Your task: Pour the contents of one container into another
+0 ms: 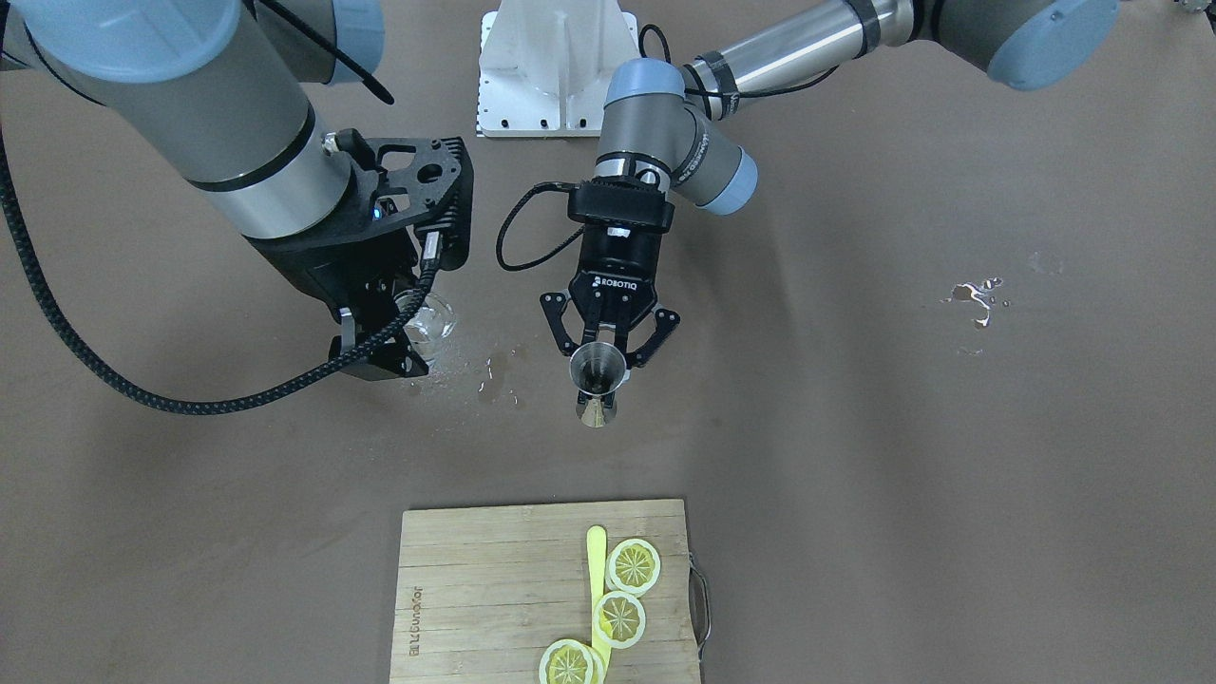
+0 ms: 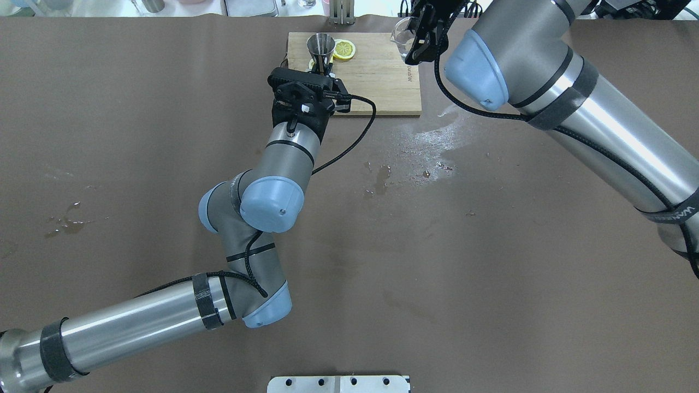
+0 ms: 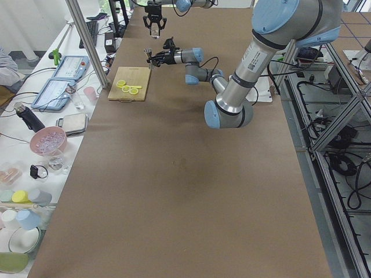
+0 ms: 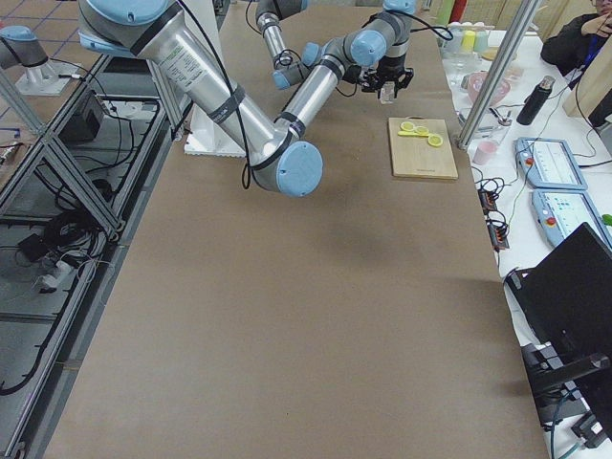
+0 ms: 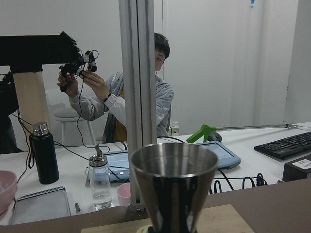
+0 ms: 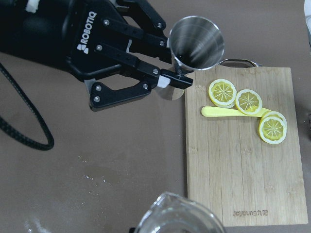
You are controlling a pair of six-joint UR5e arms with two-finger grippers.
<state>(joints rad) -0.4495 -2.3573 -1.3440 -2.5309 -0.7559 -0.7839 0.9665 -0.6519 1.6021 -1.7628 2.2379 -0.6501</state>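
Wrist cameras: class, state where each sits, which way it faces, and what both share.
Right wrist: on the right arm, facing down at the cutting board and left gripper; the held glass cup shows its rim at the bottom.
Left wrist: on the left arm, facing level past the table toward a person; no robot part clearly shows.
Shared: both show the jigger.

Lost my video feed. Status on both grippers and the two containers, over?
Left gripper shut on jigger, upright, mouth up. Right gripper shut on glass cup, apart from jigger. Wet spill on table between them; nothing blocking.
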